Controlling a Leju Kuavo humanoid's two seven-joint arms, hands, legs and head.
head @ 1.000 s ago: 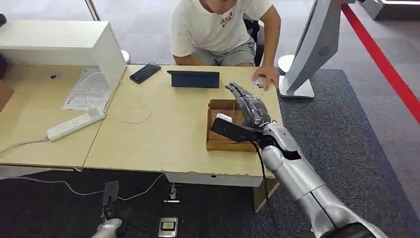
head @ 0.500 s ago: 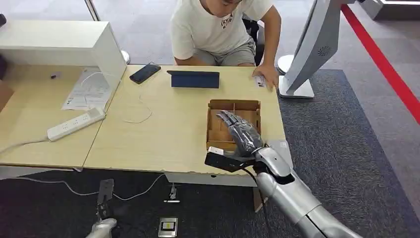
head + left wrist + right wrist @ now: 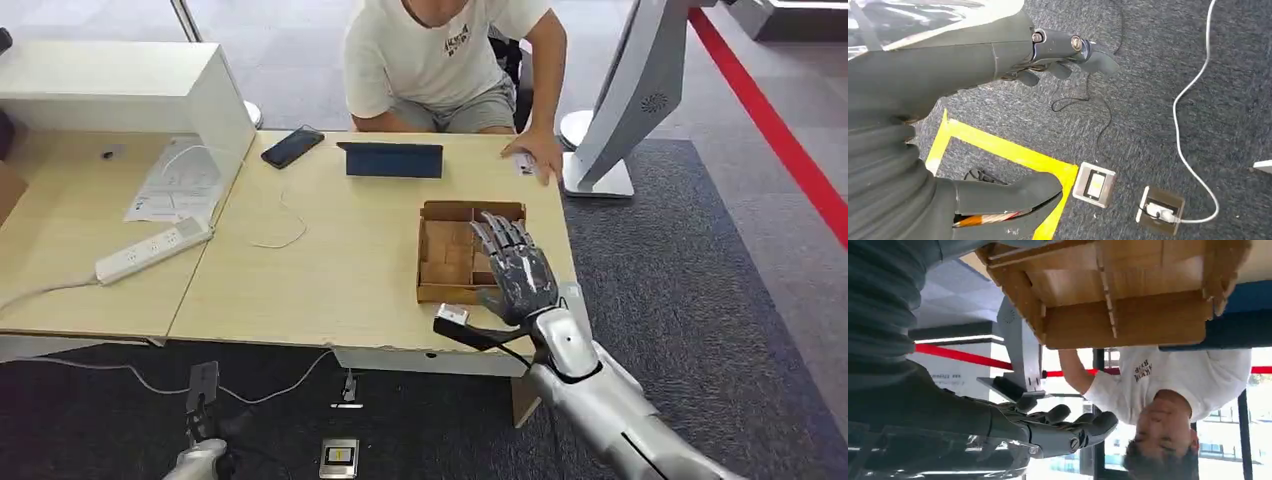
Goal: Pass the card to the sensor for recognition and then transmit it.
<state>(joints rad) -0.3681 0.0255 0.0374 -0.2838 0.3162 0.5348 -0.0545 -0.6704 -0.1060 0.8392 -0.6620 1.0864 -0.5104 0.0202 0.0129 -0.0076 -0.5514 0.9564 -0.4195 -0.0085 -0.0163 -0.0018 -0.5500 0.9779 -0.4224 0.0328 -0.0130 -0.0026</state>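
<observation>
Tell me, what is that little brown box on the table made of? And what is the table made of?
The brown box looks like cardboard: matt brown, with thin slotted dividers and rough cut edges, plain in the right wrist view. The table looks like wood or a wood-look board, pale and smooth with faint grain; which one can't be told.

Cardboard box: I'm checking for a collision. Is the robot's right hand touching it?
Apart. In the right wrist view, the person and the bright room show through a wide gap between the right hand and the cardboard box.
</observation>
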